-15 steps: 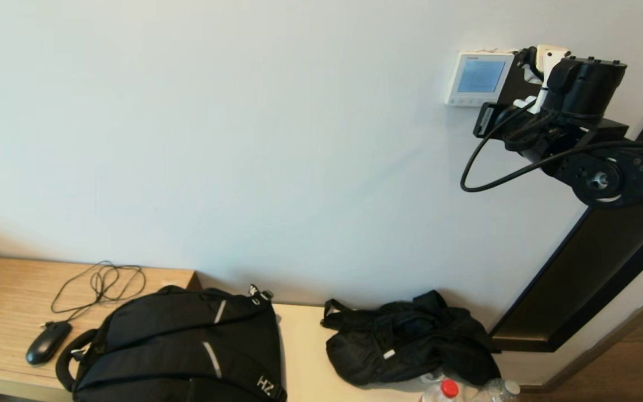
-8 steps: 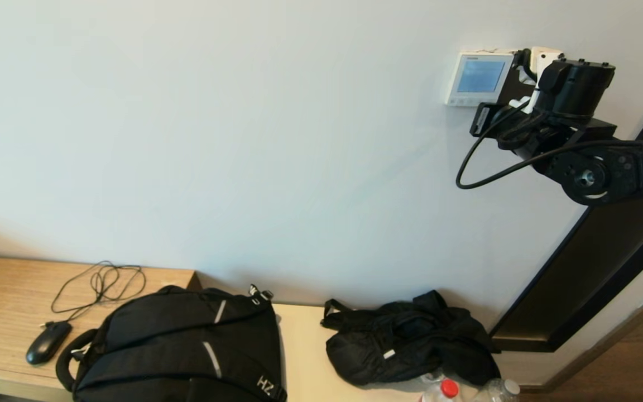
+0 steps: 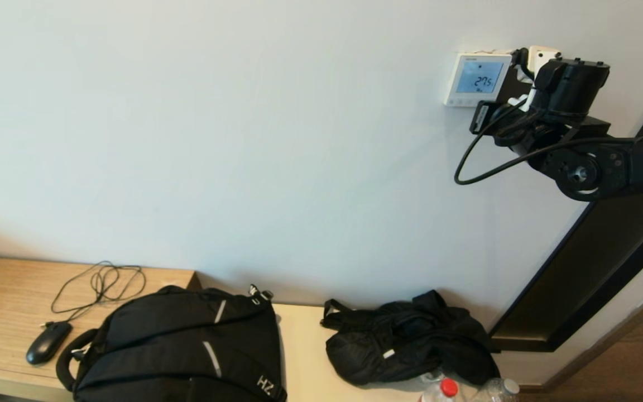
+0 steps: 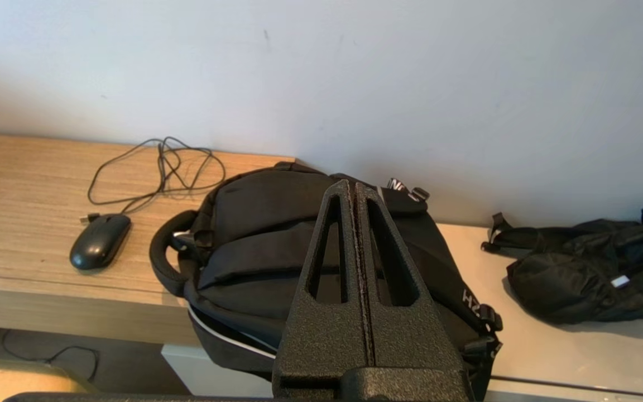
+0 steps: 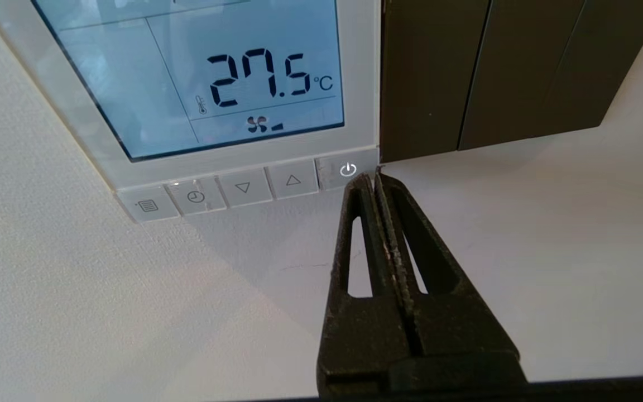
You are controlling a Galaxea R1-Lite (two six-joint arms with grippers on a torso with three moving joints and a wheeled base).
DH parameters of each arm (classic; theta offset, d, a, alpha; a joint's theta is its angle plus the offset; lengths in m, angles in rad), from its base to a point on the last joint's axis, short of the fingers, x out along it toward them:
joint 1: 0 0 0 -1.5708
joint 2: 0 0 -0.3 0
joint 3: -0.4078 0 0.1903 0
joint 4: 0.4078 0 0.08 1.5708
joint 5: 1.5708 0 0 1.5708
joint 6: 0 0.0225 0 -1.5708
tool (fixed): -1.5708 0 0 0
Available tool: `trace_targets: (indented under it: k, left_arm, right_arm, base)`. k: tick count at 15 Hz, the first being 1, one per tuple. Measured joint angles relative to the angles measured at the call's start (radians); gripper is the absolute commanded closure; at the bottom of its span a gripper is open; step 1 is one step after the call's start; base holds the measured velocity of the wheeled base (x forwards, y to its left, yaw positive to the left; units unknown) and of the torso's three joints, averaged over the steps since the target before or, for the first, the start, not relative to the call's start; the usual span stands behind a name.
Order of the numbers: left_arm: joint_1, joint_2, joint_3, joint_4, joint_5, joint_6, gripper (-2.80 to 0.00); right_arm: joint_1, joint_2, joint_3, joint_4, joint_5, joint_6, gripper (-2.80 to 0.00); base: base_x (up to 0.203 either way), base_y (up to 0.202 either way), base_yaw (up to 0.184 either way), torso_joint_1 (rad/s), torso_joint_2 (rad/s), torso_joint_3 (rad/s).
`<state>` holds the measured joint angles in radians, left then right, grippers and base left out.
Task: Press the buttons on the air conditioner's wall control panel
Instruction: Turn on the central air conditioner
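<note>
Head camera facing the wall, wall control panel [image 5: 215, 95] sits high on the wall w/ its button row running along the lower edge; display reads 27.5 °C. Right gripper [image 5: 370, 177], fingers pressed together, tips at power button [image 5: 348, 170]. Left gripper [image 4: 354, 190] also closed, over backpack [image 4: 277, 245].

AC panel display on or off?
On: the control panel screen is lit, reading 27.5 °C with a fan icon. Right pincer sits at the power button.

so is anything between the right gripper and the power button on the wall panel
Nothing visible. The right gripper, fingers shut, has its tip right at the lower edge of the power button on the wall panel, with bare wall below it. The dark switch plate sits beside the panel, its corner close to the tip.
</note>
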<state>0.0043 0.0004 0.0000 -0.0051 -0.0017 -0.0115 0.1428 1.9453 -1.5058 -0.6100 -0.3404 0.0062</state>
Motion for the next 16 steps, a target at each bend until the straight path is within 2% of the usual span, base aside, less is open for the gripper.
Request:
trace_targets:
  k: [3,9,16]
  left_arm:
    - [0.000,0.000,0.000,0.000,0.000,0.000,0.00]
    - [0.000,0.000,0.000,0.000,0.000,0.000,0.00]
    - [0.000,0.000,0.000,0.000,0.000,0.000,0.00]
  right_arm:
    - [-0.001,0.000,0.003,-0.005,0.000,0.000,0.00]
    - [0.036,-0.079,0.093,-0.016,-0.008,0.001,0.00]
    - [0.063,-0.066,0.061,-0.015,-0.030,-0.033,0.00]
  base:
    - [0.000,0.000,0.000,0.000,0.00,0.000]
    - [0.000,0.000,0.000,0.000,0.00,0.000]
    - [0.000,0.000,0.000,0.000,0.00,0.000]
